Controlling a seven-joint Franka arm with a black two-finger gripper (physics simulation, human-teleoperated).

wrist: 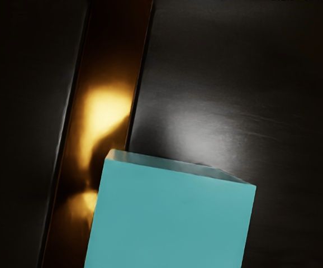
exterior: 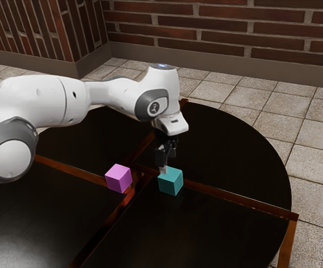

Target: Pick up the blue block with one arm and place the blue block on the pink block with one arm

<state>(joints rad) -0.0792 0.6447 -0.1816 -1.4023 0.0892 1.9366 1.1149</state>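
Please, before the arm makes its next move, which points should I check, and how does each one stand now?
1. Gripper above the blue block: ok.
2. Blue block resting flat on the table: ok.
3. Gripper centred over the blue block: cannot tell.
4. Top of the pink block free: ok.
5. The two blocks apart, not touching: ok.

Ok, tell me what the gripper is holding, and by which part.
Cannot tell. The gripper is right at the top of the blue block, which rests on the table.
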